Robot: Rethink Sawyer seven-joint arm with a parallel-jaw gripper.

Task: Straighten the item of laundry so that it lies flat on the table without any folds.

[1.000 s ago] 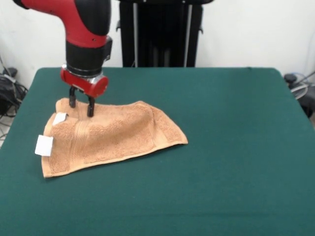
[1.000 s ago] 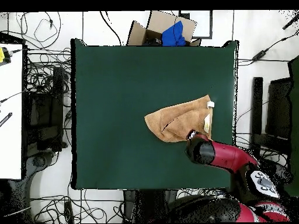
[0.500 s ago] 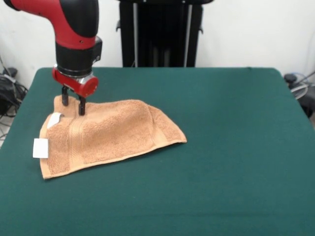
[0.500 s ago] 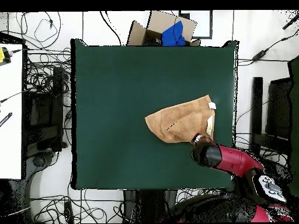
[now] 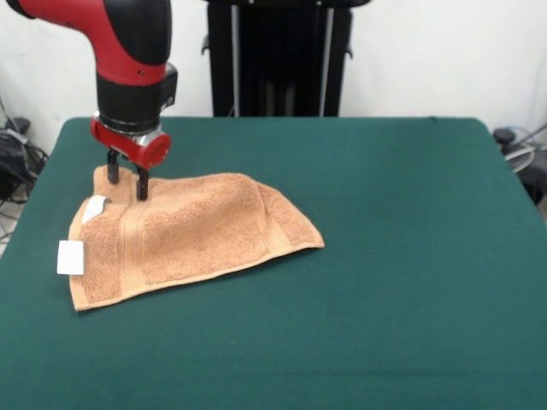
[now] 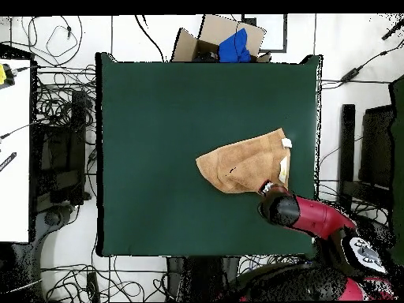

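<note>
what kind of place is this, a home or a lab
Most likely a robotics lab. A red arm's gripper works a peach towel on a green-covered table, with cables sprawled over the floor around it.

The light is bright and even, with no glare. The towel (image 5: 184,231) throws only a thin, soft shadow on the green table (image 5: 385,256). Both pictures look a little fuzzy.
</note>
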